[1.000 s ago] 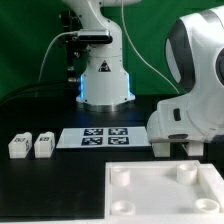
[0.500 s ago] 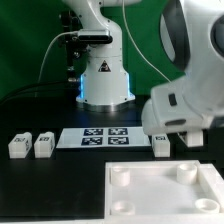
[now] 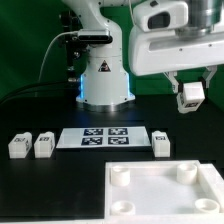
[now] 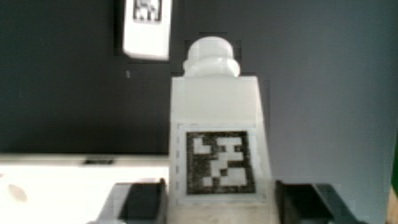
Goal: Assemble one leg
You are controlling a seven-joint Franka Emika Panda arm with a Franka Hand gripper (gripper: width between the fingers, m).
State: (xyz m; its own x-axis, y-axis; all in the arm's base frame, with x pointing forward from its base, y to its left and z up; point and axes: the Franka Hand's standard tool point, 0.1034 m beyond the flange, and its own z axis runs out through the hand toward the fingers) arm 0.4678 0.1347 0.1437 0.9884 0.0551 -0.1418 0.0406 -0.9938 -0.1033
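Observation:
My gripper (image 3: 190,99) hangs high at the exterior view's right, shut on a small white leg (image 3: 190,95) held well above the table. In the wrist view the held leg (image 4: 217,120) stands between my dark fingers (image 4: 143,202), with its black-and-white tag facing the camera and a round knob on its far end. A second leg (image 3: 162,141) lies on the black table under the gripper and also shows in the wrist view (image 4: 148,25). Two more legs (image 3: 18,146) (image 3: 43,145) lie at the left.
The wide white square panel (image 3: 150,195) with round corner sockets lies at the front right; its corner shows in the wrist view (image 4: 54,185). The marker board (image 3: 105,137) lies mid-table. The robot base (image 3: 104,80) stands behind it.
The arm has risen from table level near the panel to high above it, carrying one leg up. The other leg stays on the table.

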